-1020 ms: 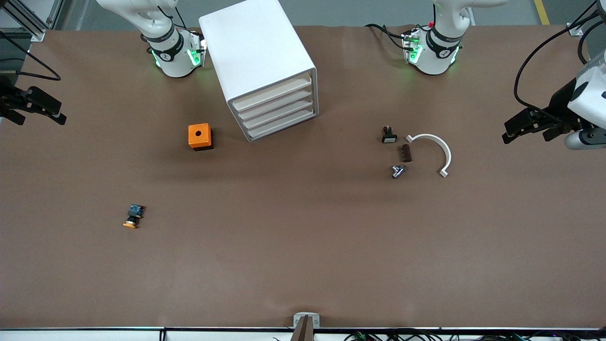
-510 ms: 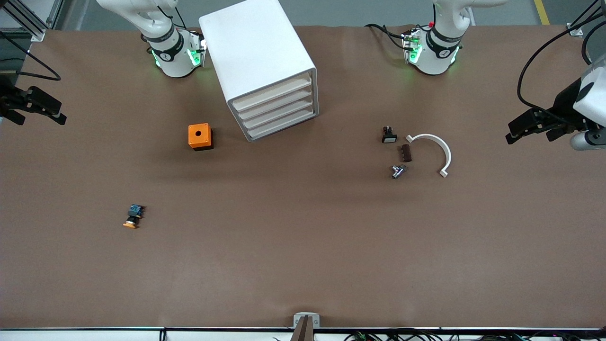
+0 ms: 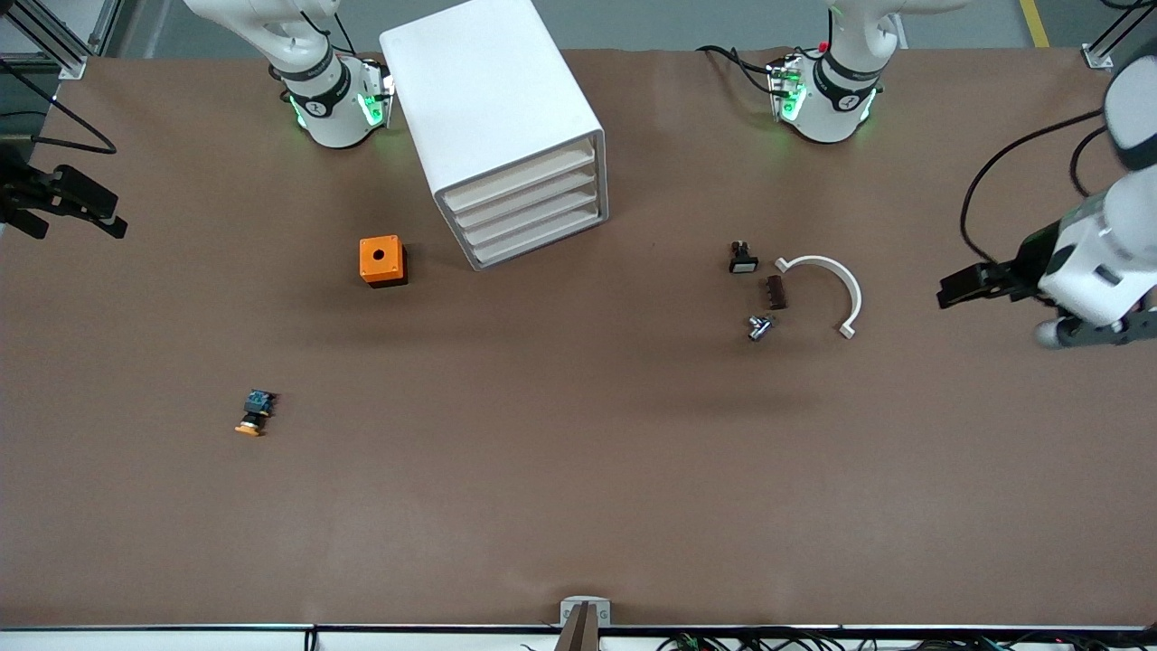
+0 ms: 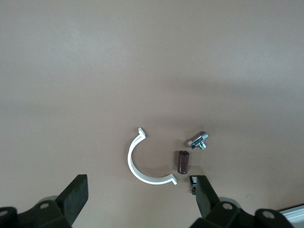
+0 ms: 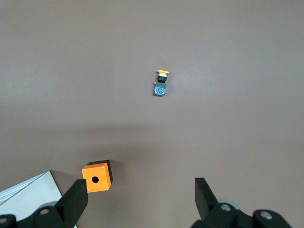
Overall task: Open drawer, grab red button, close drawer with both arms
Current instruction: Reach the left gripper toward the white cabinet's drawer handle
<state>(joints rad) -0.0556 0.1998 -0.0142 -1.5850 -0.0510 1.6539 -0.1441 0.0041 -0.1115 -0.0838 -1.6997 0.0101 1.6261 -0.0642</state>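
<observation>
Standing here, I see a white plastic cabinet with four drawers (image 3: 506, 136) on the brown bench (image 3: 578, 470), between the two arm bases, and every drawer front sits flush and shut. The red-capped button cannot be seen anywhere on the bench. Just beside the cabinet, toward the right arm's end, sits a small orange box with a round hole in its top (image 3: 382, 260). Well nearer the front camera than that box lies an orange-capped push button with a blue rear end (image 3: 254, 413), on its side. Toward the left arm's end there is a loose cluster: a white half-ring clamp (image 3: 836, 280), a short dark brown block (image 3: 775, 292) just beside it, a small silver metal fitting (image 3: 759, 326) and a little black part with a white face (image 3: 742, 259). The left end effector (image 3: 960, 289) hangs over the bench near the clamp, its fingers (image 4: 76, 194) spread wide with nothing between them. The right end effector (image 3: 116, 214) hangs at the edge of the bench at the right arm's end, its fingers (image 5: 76, 197) also wide apart and empty.
</observation>
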